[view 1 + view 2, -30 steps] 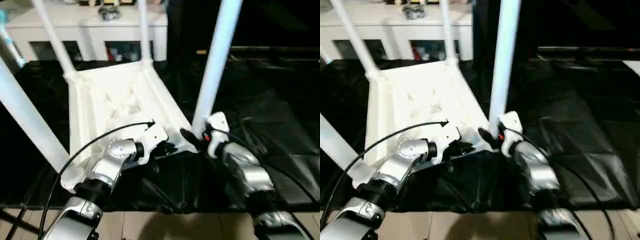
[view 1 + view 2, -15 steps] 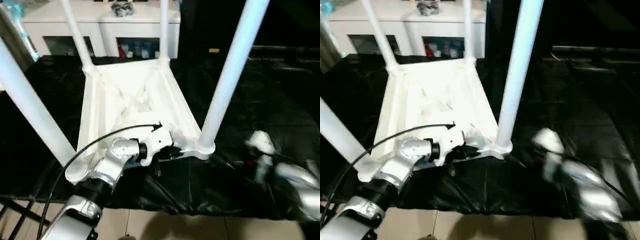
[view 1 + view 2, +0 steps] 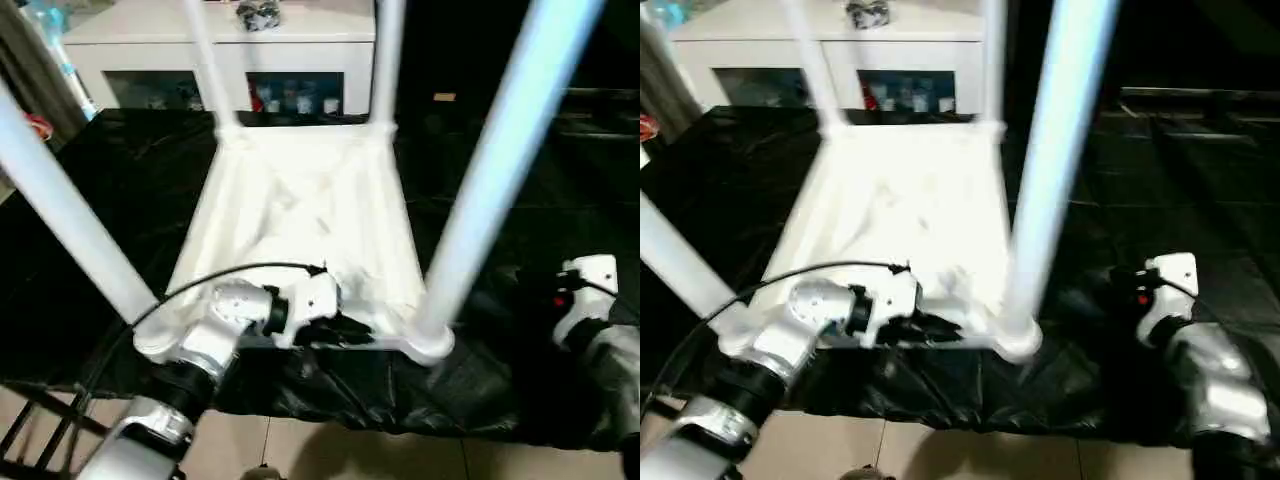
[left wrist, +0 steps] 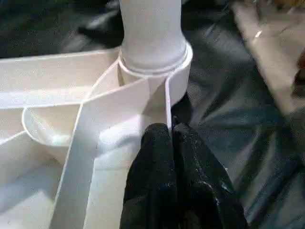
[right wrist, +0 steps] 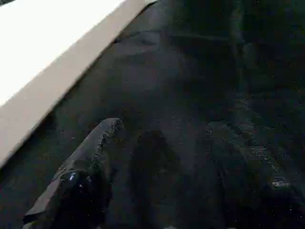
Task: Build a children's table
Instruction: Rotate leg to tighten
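I had the tabletop (image 3: 305, 215) lying underside up on the black sheet (image 3: 120, 190); ribs faced up and all four legs (image 3: 500, 170) stood in the corner sockets; the two near legs rose steeply past the head camera, the two far ones stood at the corners toward the white cabinet (image 3: 215, 55). Left gripper (image 4: 171, 131) sat at the tabletop's near edge, just beside the near right corner socket (image 4: 155, 71); its fingers (image 4: 159, 162) were pressed together, tips against the white rib that runs into that socket; I couldn't tell if the rib's thin edge was caught between them. Right gripper (image 5: 162, 129) was well apart from the table, off past its near right corner, over bare black sheet; its fingers (image 5: 90, 157) were spread with nothing between them. The tabletop's white edge (image 5: 52, 62) showed on the sheet in the right wrist view.
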Motion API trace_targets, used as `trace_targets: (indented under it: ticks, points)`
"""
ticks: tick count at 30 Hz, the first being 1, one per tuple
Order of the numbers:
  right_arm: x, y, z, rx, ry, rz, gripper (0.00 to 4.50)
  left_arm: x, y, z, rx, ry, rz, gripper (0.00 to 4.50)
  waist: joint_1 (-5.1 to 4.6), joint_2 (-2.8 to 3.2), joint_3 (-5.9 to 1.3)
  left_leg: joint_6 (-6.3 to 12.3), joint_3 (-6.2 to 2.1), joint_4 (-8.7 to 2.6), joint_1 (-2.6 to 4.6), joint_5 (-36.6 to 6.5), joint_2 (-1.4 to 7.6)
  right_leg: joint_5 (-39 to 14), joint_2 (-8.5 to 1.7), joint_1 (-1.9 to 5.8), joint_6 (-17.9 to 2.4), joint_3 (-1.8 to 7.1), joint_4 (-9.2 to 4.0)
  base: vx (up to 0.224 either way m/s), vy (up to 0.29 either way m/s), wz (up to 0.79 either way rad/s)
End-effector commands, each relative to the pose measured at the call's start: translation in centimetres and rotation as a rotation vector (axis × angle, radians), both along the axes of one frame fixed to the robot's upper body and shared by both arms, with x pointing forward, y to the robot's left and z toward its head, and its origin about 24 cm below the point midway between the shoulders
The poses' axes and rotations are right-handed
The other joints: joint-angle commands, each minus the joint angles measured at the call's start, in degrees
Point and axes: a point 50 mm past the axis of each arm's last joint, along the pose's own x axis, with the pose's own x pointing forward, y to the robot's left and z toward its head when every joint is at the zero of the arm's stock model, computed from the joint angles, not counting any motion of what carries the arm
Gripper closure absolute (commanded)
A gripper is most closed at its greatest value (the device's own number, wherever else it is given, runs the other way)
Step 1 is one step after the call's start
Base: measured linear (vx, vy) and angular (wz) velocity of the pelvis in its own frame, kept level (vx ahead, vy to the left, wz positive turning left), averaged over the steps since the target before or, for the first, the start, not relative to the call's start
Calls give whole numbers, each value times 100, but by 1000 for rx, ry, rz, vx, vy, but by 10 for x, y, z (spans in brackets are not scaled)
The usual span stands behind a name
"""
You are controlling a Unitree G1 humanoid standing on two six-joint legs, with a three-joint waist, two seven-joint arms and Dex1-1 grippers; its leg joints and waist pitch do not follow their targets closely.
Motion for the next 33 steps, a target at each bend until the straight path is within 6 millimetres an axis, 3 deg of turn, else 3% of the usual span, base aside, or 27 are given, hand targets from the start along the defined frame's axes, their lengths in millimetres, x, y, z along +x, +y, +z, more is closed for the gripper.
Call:
trace_targets:
  ticks: [1, 4, 9, 10, 12, 16, 17, 18, 21, 23, 24, 25, 27, 29, 30, 31, 32, 33]
  points:
    - [4, 8, 3, 2, -22, -6, 138, -3, -14, 14, -76, -72, -96, 450, -38, -153, -366, 631, -11, -224, -21, -243, 182, -424, -330, 338, -1057, 281, -284, 0, 0, 0]
    - [6, 16, 1, 10, -30, -15, 138, -1, -12, 10, -48, -76, -91, 450, -68, -150, -343, 660, -9, -218, -57, -331, 178, -445, -337, 342, -1067, 269, -295, 0, 0, 0]
    - [12, 37, 3, 57, -76, -15, 138, 5, 1, 8, -39, -97, -41, 450, -184, -150, -309, 433, -8, -270, -55, -714, 151, -1297, -350, 353, -712, 263, -398, 0, 0, 0]
    - [12, 37, 3, 57, -76, -15, 138, 5, 1, 8, -39, -97, -41, 450, -188, -146, -313, 422, -10, -273, -50, -704, 153, -1323, -354, 351, -703, 264, -398, 0, 0, 0]
    - [16, 48, 6, 69, -106, -15, 134, 7, 11, 13, -79, -103, 9, 409, -212, -147, -316, 390, -19, -282, -60, -682, 165, -1262, -354, 344, -735, 264, -381, 0, 0, 0]
    - [19, 59, 16, 64, -155, 4, 134, 11, 29, 27, -190, -88, 155, 404, -258, -147, -321, 398, -18, -280, -50, -642, 180, -956, -348, 334, -916, 268, -326, 0, 0, 0]
    - [19, 62, 18, 64, -163, 14, 134, 12, 33, 31, -217, -77, 187, 371, -260, -131, -321, 414, -14, -278, -45, -620, 185, -866, -349, 331, -978, 273, -308, 0, 0, 0]
    - [19, 62, 18, 64, -163, 14, 134, 12, 33, 31, -217, -77, 187, 367, -267, -125, -322, 412, -11, -275, -43, -625, 191, -842, -349, 330, -996, 276, -299, 0, 0, 0]
    - [20, 68, 27, 40, -194, 63, 134, 13, 48, 38, -262, -57, 350, 364, -280, -132, -302, 422, -6, -282, -48, -687, 170, -980, -336, 330, -961, 279, -329, 0, 0, 0]
    - [20, 68, 27, 39, -194, 64, 134, 13, 48, 38, -262, -58, 353, 330, -282, -132, -297, 385, -7, -287, -42, -721, 162, -1118, -334, 328, -897, 284, -351, 0, 0, 0]
    - [21, 66, 33, 2, -214, 56, 134, 14, 56, 42, -284, -60, 481, 326, -279, -122, -295, 367, -9, -291, -40, -744, 158, -1173, -333, 324, -872, 286, -359, 0, 0, 0]
    - [21, 65, 35, -8, -219, 50, 134, 13, 57, 44, -293, -61, 511, 325, -298, -132, -299, 302, -26, -296, -54, -737, 185, -1050, -338, 349, -891, 286, -324, 0, 0, 0]
    - [22, 63, 38, -25, -226, 38, 134, 13, 60, 46, -307, -62, 555, 300, -323, -138, -284, 305, -9, -292, -56, -720, 143, -1163, -310, 338, -802, 284, -365, 0, 0, 0]
    - [19, 58, 42, -53, -233, 16, 134, 2, 62, 50, -338, -43, 612, 286, -322, -110, -291, 296, -20, -291, -49, -727, 150, -1179, -312, 338, -771, 288, -364, 0, 0, 0]
    - [19, 58, 42, -53, -233, 16, 134, 2, 62, 50, -338, -43, 612, 277, -322, -126, -296, 313, -24, -287, -58, -643, 160, -1021, -308, 344, -792, 293, -343, 0, 0, 0]
    - [12, 54, 45, -67, -233, 26, 134, -19, 59, 54, -371, 27, 569, 269, -328, -121, -319, 294, -29, -277, -58, -583, 184, -821, -316, 372, -851, 299, -270, 0, 0, 0]
    - [10, 53, 45, -70, -232, 32, 134, -26, 57, 55, -376, 54, 542, 269, -310, -125, -306, 360, -41, -284, -80, -517, 190, -771, -322, 369, -852, 302, -293, 0, 0, 0]
    - [6, 52, 45, -77, -225, 42, 134, -35, 56, 54, -341, 80, 483, 244, -335, -123, -276, 414, -9, -277, -68, -582, 161, -806, -271, 325, -892, 304, -315, 0, 0, 0]
